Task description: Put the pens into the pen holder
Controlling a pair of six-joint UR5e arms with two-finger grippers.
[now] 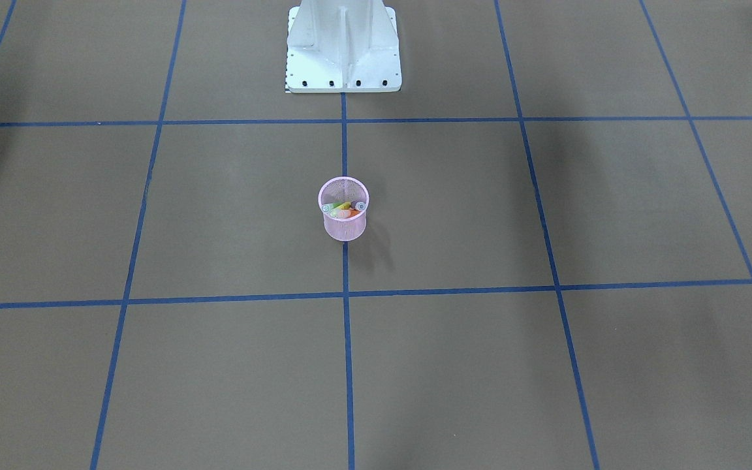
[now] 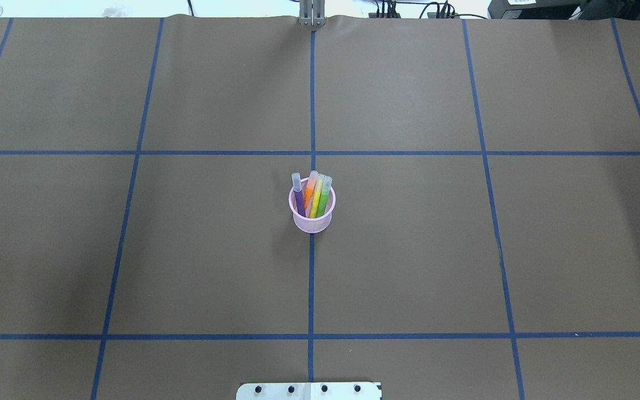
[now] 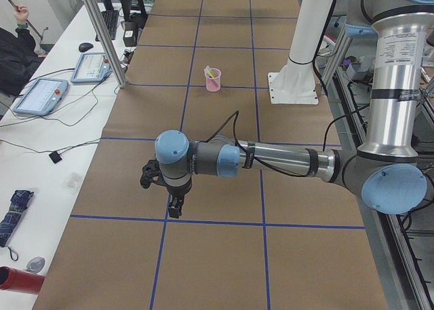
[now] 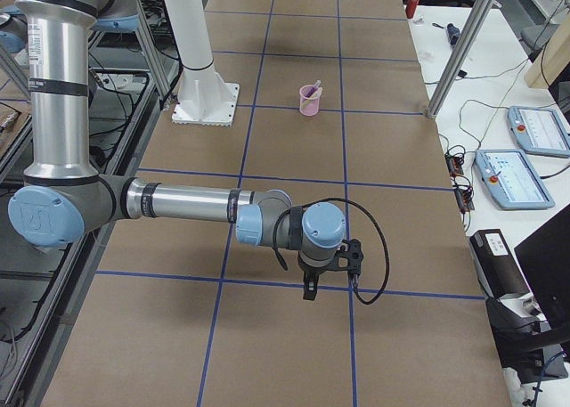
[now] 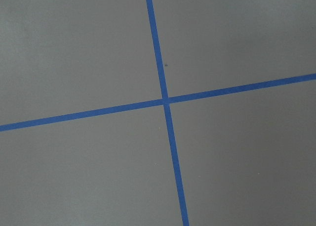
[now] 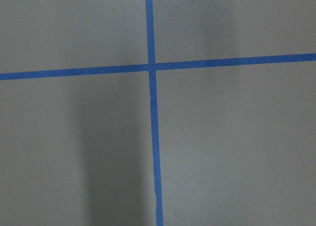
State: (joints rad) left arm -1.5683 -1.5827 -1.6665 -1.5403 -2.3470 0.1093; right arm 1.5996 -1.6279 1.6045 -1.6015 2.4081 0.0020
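Note:
The pink mesh pen holder (image 2: 311, 222) stands upright at the table's middle, on a blue tape line; it also shows in the front view (image 1: 343, 227). Inside it stand the purple pen (image 2: 299, 201), the orange pen (image 2: 309, 192), the yellow pen (image 2: 316, 203) and the green pen (image 2: 324, 199), cap ends up and leaning on the far rim. My left gripper (image 3: 175, 205) shows only in the left side view, far from the holder, over bare table; I cannot tell if it is open. My right gripper (image 4: 309, 291) shows only in the right side view; I cannot tell its state either.
The white robot base (image 1: 343, 49) stands behind the holder. Blue tape lines grid the brown table. Teach pendants (image 3: 42, 94) and cables lie on the white side bench. Metal posts (image 4: 463, 51) stand at the table's far edge.

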